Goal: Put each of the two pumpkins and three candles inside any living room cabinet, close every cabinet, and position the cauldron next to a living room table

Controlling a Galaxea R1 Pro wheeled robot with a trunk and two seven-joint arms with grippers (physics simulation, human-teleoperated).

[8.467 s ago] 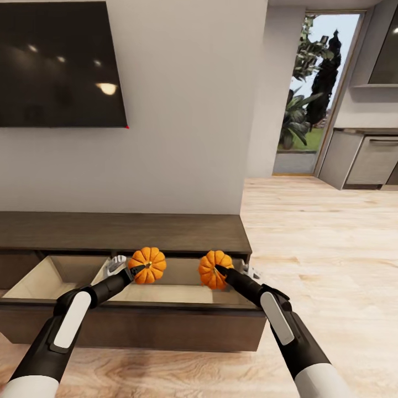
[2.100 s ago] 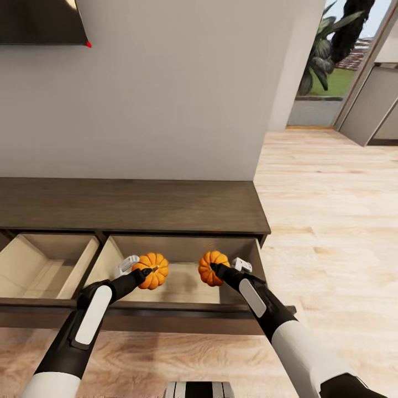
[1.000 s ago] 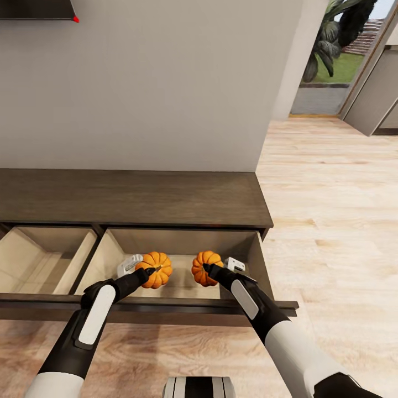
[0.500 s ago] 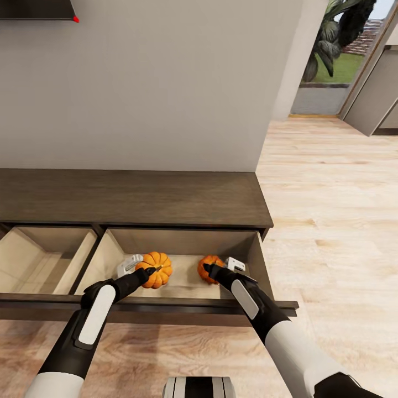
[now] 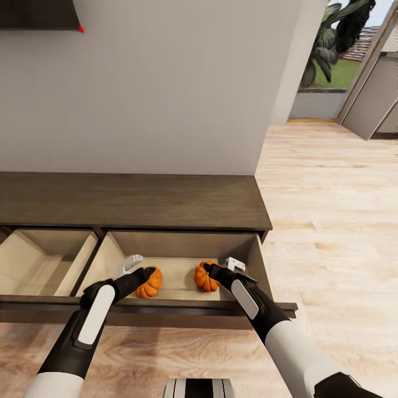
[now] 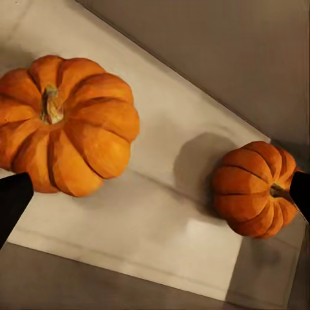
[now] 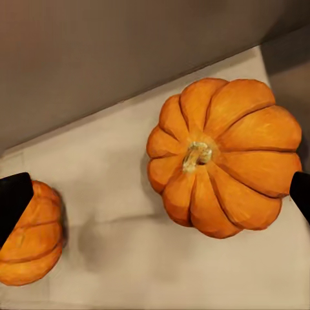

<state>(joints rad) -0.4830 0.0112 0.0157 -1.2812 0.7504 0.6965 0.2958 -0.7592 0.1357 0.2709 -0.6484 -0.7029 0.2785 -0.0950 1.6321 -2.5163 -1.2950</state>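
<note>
- Head view: your two arms reach into the right-hand open drawer (image 5: 251,260) of the cabinet (image 5: 132,200), which runs across the middle of the frame against a grey wall (image 5: 166,83).
- Left gripper (image 5: 134,270) sits lower left of centre, over the left pumpkin (image 5: 150,283). That pumpkin rests on the pale drawer floor, partly hidden behind the black fingers.
- Right gripper (image 5: 221,269) sits just right of centre, beside the right pumpkin (image 5: 203,279), which also lies on the drawer floor.
- The pumpkins are near each other but apart, with bare drawer floor between them.
- Left wrist view: the left pumpkin (image 6: 64,123) fills the upper left, stem up, and the right pumpkin (image 6: 253,188) lies at the right edge. Black fingertips (image 6: 13,200) show at both side edges, spread wide and overlapping the edges of the fruit in view.
- Right wrist view: the right pumpkin (image 7: 226,155) sits right of centre, stem toward you, and the left pumpkin (image 7: 32,236) shows at the lower left. Black fingertips (image 7: 13,200) stand at both side edges, spread; the one at the right edge is very close to the pumpkin, contact unclear.
- A second open drawer (image 5: 83,260) shows at the left edge of the head view.
- Wooden floor (image 5: 331,232) fills the right side, with a doorway (image 5: 326,72) at upper right.
</note>
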